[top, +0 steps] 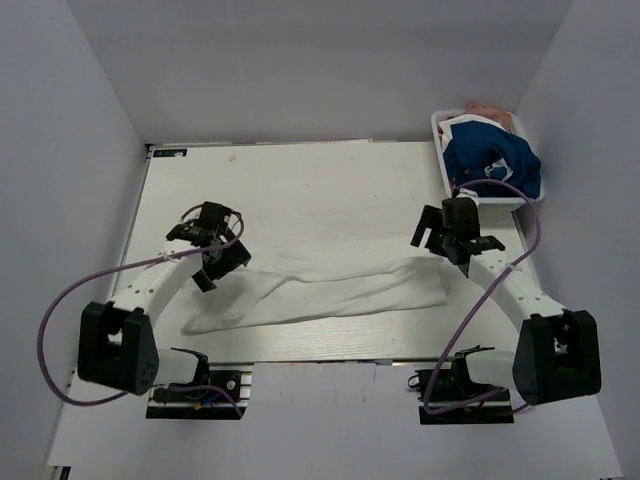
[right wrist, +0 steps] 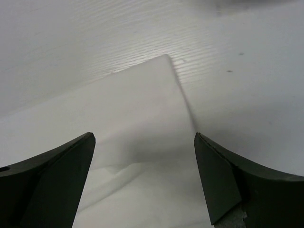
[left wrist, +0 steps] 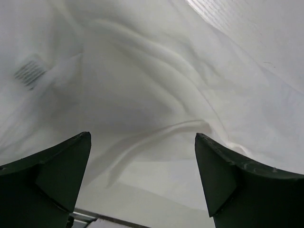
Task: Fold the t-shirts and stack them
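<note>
Top external view: a white t-shirt (top: 320, 290) lies on the desk (top: 300, 180) as a long folded band between the arms; the left tool (top: 207, 248) hangs over its left end, the right tool (top: 448, 240) over its right end; both wrist views show the fingers (left wrist: 57, 175) spread wide, gripping nothing, cloth beneath; a blue t-shirt (top: 495, 160) sits bunched in a basket (top: 441, 155) at the far right corner.

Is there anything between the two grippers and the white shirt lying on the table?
Nothing visible. The left gripper and right gripper, both open, hang directly over the ends of the white shirt with only air between. The bin with a blue shirt sits at the far right, apart.
</note>
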